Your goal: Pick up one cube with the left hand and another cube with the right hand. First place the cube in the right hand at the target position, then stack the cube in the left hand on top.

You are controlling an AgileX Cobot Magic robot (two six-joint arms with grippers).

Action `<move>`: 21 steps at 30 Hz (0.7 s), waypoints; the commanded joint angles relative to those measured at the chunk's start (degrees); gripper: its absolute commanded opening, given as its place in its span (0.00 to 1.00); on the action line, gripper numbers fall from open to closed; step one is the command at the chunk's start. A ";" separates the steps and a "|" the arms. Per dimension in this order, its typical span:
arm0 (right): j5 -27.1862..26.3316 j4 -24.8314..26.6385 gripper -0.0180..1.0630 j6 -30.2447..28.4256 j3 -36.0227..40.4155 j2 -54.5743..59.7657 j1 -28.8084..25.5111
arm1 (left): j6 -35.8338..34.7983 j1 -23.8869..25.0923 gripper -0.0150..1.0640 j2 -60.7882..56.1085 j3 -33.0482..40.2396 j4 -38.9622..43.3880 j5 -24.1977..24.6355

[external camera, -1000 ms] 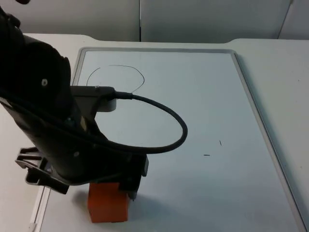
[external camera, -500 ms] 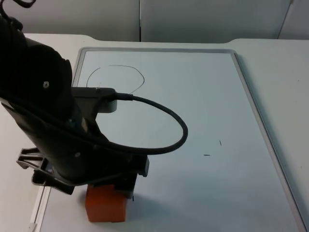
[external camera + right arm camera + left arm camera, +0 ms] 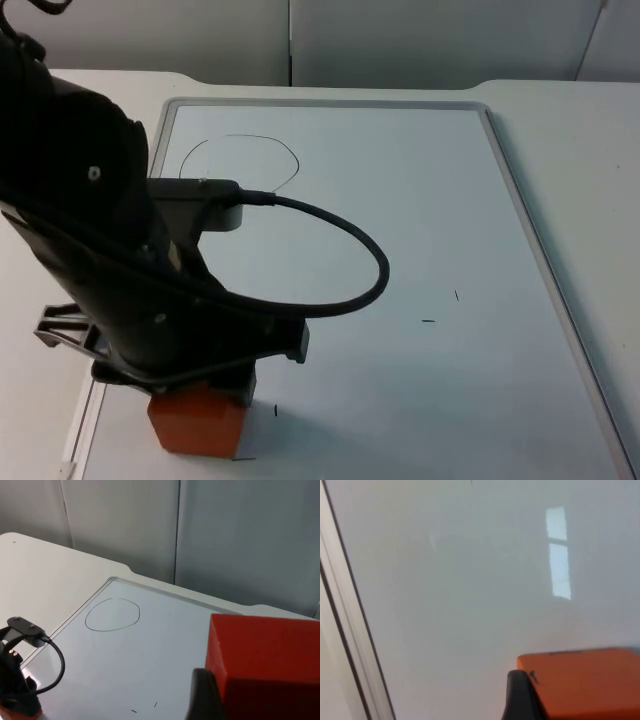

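Top view: left gripper (image 3: pixel 205 385) sits low over the near-left corner of the whiteboard (image 3: pixel 420 200), mostly hidden under its own arm (image 3: pixel 100 230). An orange cube (image 3: pixel 197 425) sticks out directly beneath it, tilted a bit. From this angle can't tell whether the cube rests on the board or is lifted.

Left wrist view: one black fingertip (image 3: pixel 520 695) presses flat against the side of the orange cube (image 3: pixel 585 682). The other finger is out of frame, so I read it as gripping the cube but only one contact is confirmed. Behind it is bare board surface with a window reflection, and the board's pale frame (image 3: pixel 345 630) runs along one side.

Right wrist view: right gripper is raised well above the table, looking down at the whole board (image 3: pixel 165 650). It carries a second cube (image 3: pixel 270 665), red-orange, with a black fingertip (image 3: pixel 202 695) against its side; same caveat, one finger visible. Far below, the left arm (image 3: pixel 17 680) shows at the board's near-left corner with a sliver of orange under it.

Drawn circle (image 3: pixel 240 160) is near the far-left corner of the board, well apart from the left gripper; nothing on it. It shows in the right wrist view too (image 3: pixel 112 614). Two short pen marks (image 3: pixel 440 308) sit right of the board's centre. Board lies on a white table (image 3: pixel 580 130) that ends at a grey wall (image 3: pixel 400 40).
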 commanded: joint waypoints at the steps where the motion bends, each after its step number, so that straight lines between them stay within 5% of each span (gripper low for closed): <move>1: -1.57 -0.49 0.01 -0.34 0.27 -0.22 0.41 | -0.15 -0.48 0.17 -3.03 -0.16 0.04 0.24; 17: -1.57 -0.49 0.01 -0.34 0.27 -0.22 0.41 | -0.15 -0.48 0.17 -34.21 -0.16 7.97 9.36; 21: -2.16 -0.75 0.01 -0.33 0.27 -0.22 0.41 | 0.31 -0.48 0.17 -44.91 -0.16 15.73 13.51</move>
